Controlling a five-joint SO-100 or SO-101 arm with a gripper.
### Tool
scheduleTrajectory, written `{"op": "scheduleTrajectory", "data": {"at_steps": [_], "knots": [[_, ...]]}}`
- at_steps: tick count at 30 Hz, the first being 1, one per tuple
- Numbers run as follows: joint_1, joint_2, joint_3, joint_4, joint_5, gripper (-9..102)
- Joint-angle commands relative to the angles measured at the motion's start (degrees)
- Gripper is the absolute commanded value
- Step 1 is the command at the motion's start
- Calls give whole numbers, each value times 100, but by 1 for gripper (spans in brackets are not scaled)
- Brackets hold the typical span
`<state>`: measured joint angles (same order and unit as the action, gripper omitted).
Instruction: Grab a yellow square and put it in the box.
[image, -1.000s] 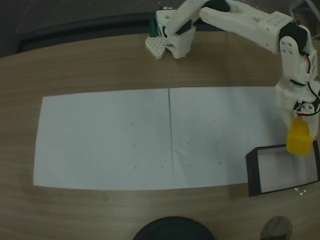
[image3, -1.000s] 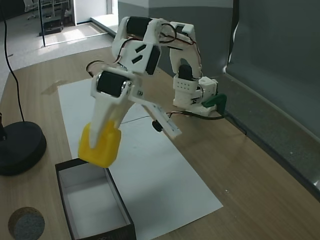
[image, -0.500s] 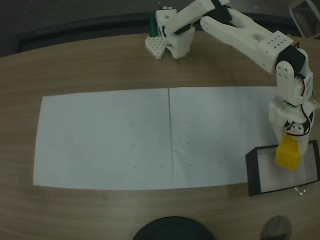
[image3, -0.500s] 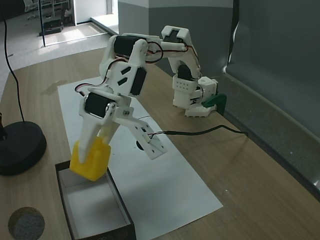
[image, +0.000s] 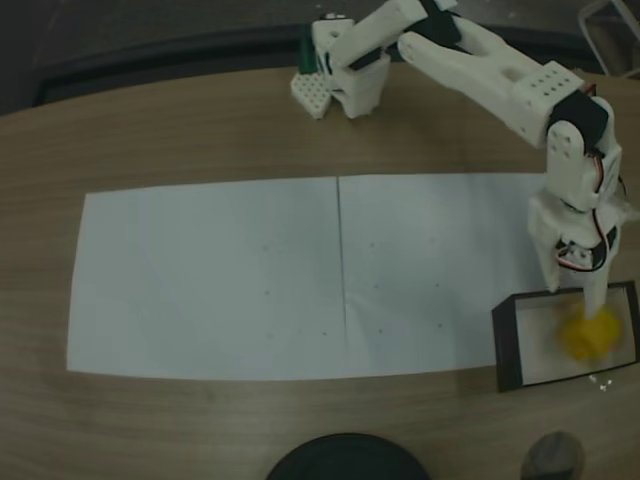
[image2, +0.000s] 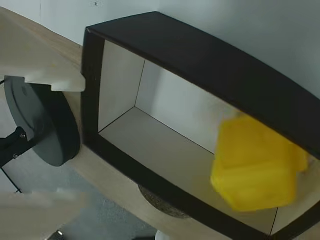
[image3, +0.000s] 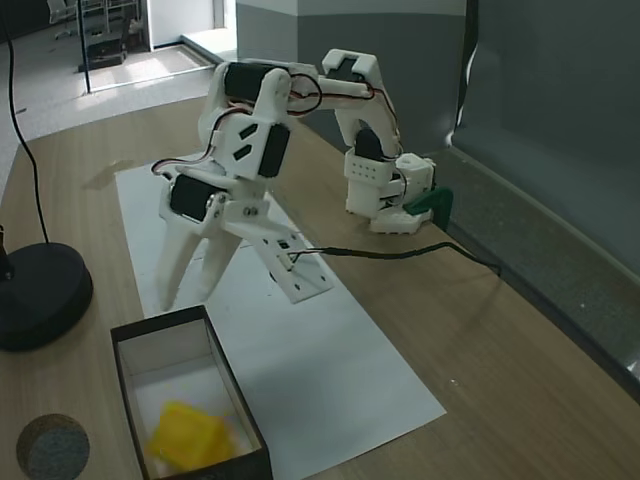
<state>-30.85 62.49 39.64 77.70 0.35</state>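
Yellow square (image3: 190, 440) lies blurred inside the box (image3: 230, 385), on the white floor toward the box's near end in a fixed view from the side; in a fixed view from above it (image: 590, 335) shows as a smeared yellow patch at the right part of the box (image: 507, 345). In the wrist view the square (image2: 255, 162) sits at the right of the box (image2: 200, 60), its outline soft with blur, so whether it rests flat on the floor cannot be told.

No writing or brand can be read on the square, the box or the arm.

The hand (image3: 190, 295) is above the far end of the box, apart from the square, with its two white fingers (image3: 172, 270) spread wide and pointing down; nothing is between them. From above, the hand (image: 575, 290) stands over the box's far wall, just beside the yellow patch. In the wrist view two white fingers enter from the left edge.

The box stands on the wooden desk (image3: 500, 350) at the end of a white paper sheet (image3: 330, 370). A dark round base (image3: 40, 295) stands on the desk to the left of the box, and a small dark round disc (image3: 50, 447) lies near the box's near corner.
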Motion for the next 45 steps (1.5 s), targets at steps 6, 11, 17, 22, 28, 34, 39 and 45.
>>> {"op": "scheduleTrajectory", "data": {"at_steps": [6,11,17,22,28,34,39,45], "knots": [[26,2514,-308,1591,-545,0],[413,4535,-141,2136,-571,0],[1327,7444,1477,2127,62,0],[2188,9993,3902,1898,44,0],[2988,12516,6495,844,-237,0],[3050,13737,8288,-193,-229,0],[3050,13605,9255,-870,-220,0],[3059,13658,11171,-1573,-220,0]]}}
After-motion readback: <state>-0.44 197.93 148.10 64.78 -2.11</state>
